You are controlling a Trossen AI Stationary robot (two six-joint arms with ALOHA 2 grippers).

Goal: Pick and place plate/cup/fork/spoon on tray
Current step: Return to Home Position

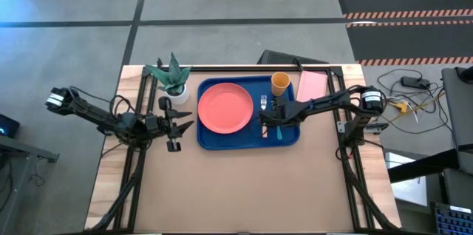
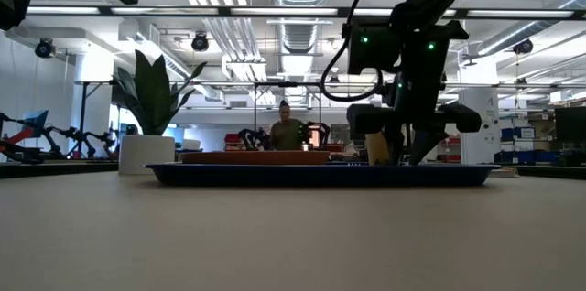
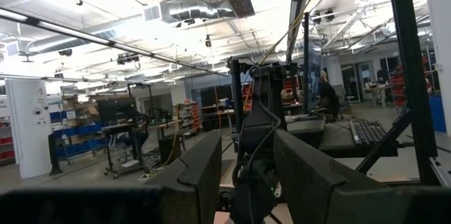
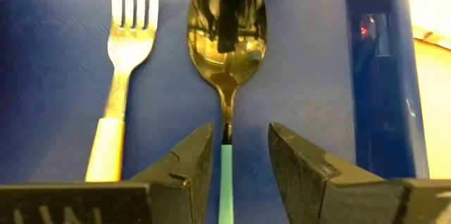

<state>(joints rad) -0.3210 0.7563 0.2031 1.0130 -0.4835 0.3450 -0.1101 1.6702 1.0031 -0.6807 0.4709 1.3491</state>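
The blue tray (image 1: 247, 140) lies at the table's far middle. On it are the coral plate (image 1: 225, 108), the orange-yellow cup (image 1: 280, 83) at its far right corner, the fork (image 4: 127, 48) and the teal-handled spoon (image 4: 227, 34), side by side flat on the tray floor. My right gripper (image 4: 239, 160) is open low over the tray (image 1: 267, 119). Its fingers stand on either side of the spoon's neck and handle without touching. My left gripper (image 1: 179, 124) is open and empty, left of the tray.
A white pot with a green plant (image 1: 171, 80) stands at the tray's far left. A pink pad (image 1: 312, 85) lies right of the cup. Black frame rails (image 1: 347, 139) run along the table's sides. A person (image 2: 288, 131) is in the room beyond.
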